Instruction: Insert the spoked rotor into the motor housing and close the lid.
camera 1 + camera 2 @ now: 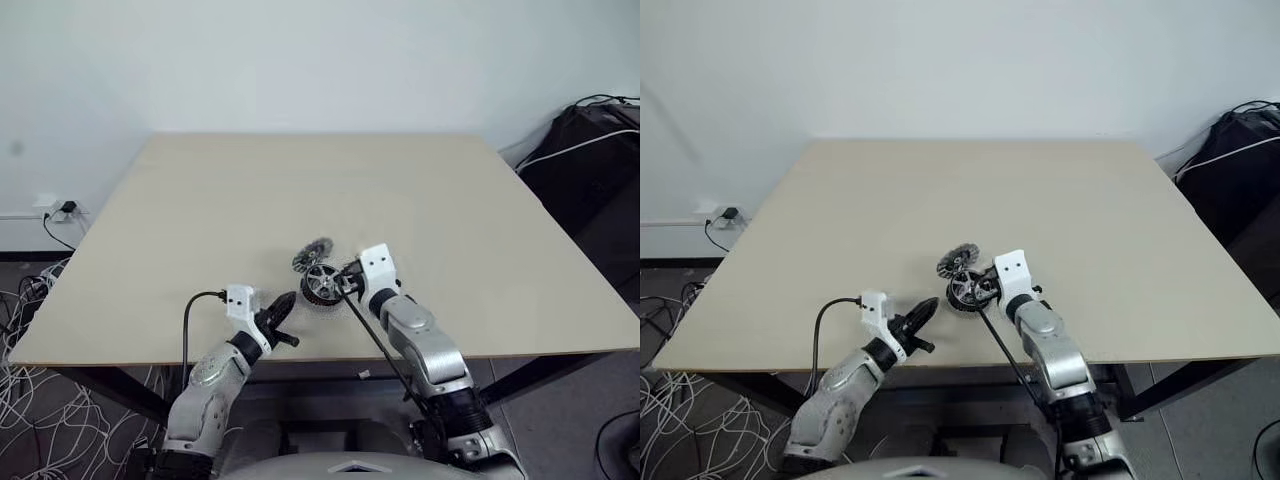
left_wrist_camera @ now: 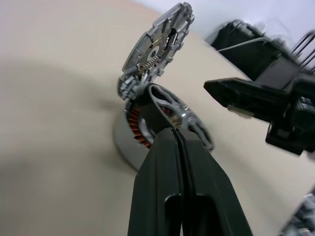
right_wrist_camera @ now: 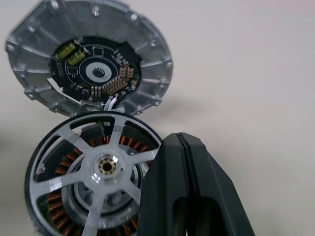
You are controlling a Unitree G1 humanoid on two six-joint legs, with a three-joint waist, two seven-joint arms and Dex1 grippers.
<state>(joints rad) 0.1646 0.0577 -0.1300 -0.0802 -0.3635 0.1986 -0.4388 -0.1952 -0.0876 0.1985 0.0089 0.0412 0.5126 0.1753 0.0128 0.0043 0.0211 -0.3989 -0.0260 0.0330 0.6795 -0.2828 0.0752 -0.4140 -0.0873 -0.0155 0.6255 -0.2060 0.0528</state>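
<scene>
The spoked rotor (image 3: 93, 169) lies in the motor housing (image 2: 134, 129) near the table's front middle, and orange windings show between its silver spokes. The lid (image 3: 93, 69) stands tilted up at the housing's far edge, with its inner circuit-board face towards me. My right gripper (image 1: 343, 283) is shut with nothing between its fingers, and its tip is at the rotor's right rim. My left gripper (image 1: 288, 303) is also shut and empty. It points at the housing's left side from close by.
The beige table (image 1: 300, 190) stretches bare behind the parts, and its front edge runs just below the grippers. A black bag (image 1: 595, 140) sits off the table's right side. Cables (image 1: 25, 320) and a wall socket (image 1: 55, 208) are on the left.
</scene>
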